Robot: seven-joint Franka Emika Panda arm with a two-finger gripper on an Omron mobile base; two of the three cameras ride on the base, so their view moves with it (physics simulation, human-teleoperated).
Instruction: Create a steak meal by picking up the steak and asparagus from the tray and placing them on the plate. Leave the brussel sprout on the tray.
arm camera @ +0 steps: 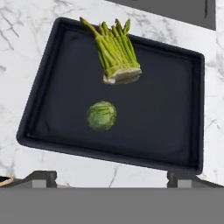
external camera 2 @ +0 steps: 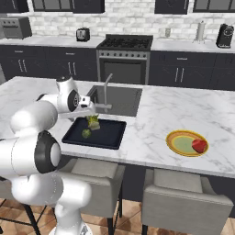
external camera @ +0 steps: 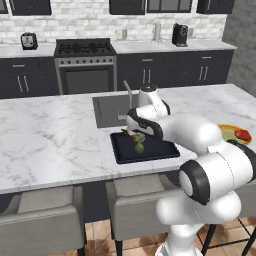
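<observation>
Two food pieces are lying on the black tray (arm camera: 183, 109): the asparagus (arm camera: 114, 54) toward its far side and the brussel sprout (arm camera: 101, 115) apart from it, nearer the middle. The steak (external camera 2: 199, 146) is sitting on the plate (external camera 2: 176, 136), well apart on the marble surface (external camera 2: 156, 114). The claw (arm camera: 111, 178) is hovering over the tray, fingers spread wide, gripping nothing.

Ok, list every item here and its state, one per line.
steak: on the plate, at its edge
plate: on the counter, holding the steak
asparagus: lying on the tray
brussel sprout: on the tray, apart from the asparagus
tray: on the counter
gripper: open, above the tray
</observation>
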